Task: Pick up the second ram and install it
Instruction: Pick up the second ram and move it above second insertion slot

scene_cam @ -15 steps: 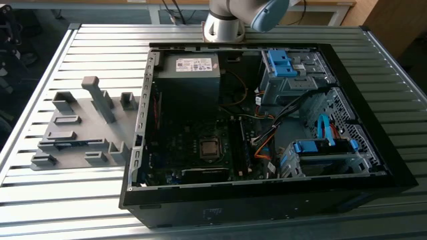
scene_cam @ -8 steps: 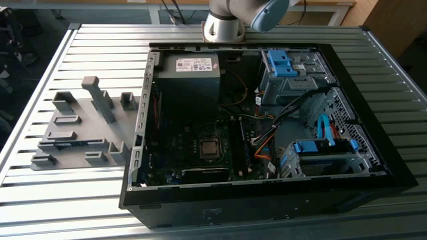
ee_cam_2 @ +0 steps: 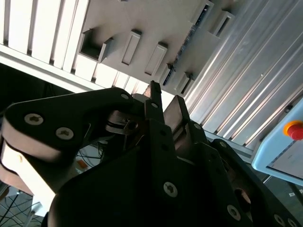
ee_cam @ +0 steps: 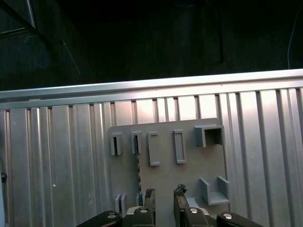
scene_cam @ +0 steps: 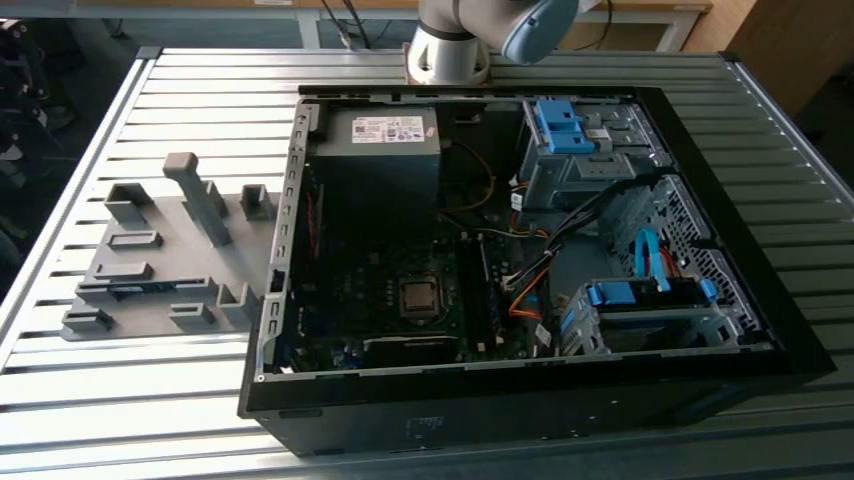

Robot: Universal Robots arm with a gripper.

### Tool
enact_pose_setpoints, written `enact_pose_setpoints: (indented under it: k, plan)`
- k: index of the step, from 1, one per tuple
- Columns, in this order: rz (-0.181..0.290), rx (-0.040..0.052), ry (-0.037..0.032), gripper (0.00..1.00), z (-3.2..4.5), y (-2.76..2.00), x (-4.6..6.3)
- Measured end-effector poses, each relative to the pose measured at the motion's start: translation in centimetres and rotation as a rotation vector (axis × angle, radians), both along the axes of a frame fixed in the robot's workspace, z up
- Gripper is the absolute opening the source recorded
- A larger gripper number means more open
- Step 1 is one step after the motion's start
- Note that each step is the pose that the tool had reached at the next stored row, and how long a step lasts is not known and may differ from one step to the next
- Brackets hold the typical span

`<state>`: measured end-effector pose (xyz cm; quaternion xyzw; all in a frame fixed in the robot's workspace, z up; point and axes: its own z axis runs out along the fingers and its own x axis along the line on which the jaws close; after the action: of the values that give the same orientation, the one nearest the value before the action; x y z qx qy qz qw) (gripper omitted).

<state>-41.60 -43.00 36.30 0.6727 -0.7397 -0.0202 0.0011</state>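
Parted gripper [ee_cam: 164,196] above tray [ee_cam: 189,172]; second ram [scene_cam: 139,290] barely visible (edge-on)

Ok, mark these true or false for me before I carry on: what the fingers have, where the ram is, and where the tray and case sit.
1. The fingers are clamped on a ram stick. False: they stand apart and empty, over the holder tray.
2. The second ram stands on edge in the holder tray's slots. True.
3. The holder tray lies on the exterior view's right of the computer case. False: it lies on the exterior view's left of the case.
4. The computer case lies open on the slatted table, its inside showing. True.
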Motion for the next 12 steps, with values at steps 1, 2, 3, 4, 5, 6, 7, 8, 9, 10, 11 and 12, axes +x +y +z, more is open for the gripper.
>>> enact_pose_setpoints:
  k: [1, 2, 3, 4, 5, 6, 7, 8, 9, 10, 11, 12]
  plan:
    - [0.0, 0.0001, 0.0, 0.3, -0.04, 0.0, 0.0]
    - [0.0, 0.0001, -0.0001, 0.3, -0.08, 0.0, 0.0]
    - [0.0, 0.0, 0.0, 0.3, -0.11, 0.0, 0.0]
    - [0.0, 0.0001, 0.0, 0.31, -0.15, 0.0, 0.0]
    - [0.0, 0.0, 0.0, 0.36, -0.2, 0.0, 0.0]
    - [0.0, 0.0, 0.0, 0.36, -0.25, 0.0, 0.0]
    - [0.0, 0.0001, -0.0001, 0.36, -0.29, 0.0, 0.0]
    - [0.0, 0.0, -0.0001, 0.43, -0.34, 0.0, 0.0]
    - [0.0, 0.0, 0.0, 0.43, -0.39, 0.0, 0.0]
    - [0.0, 0.0, 0.0, 0.43, -0.45, 0.0, 0.0]
    - [0.0, 0.0001, -0.0001, 0.43, -0.51, 0.0, 0.0]
    - [0.0, 0.0001, -0.0001, 0.43, -0.57, 0.0, 0.0]
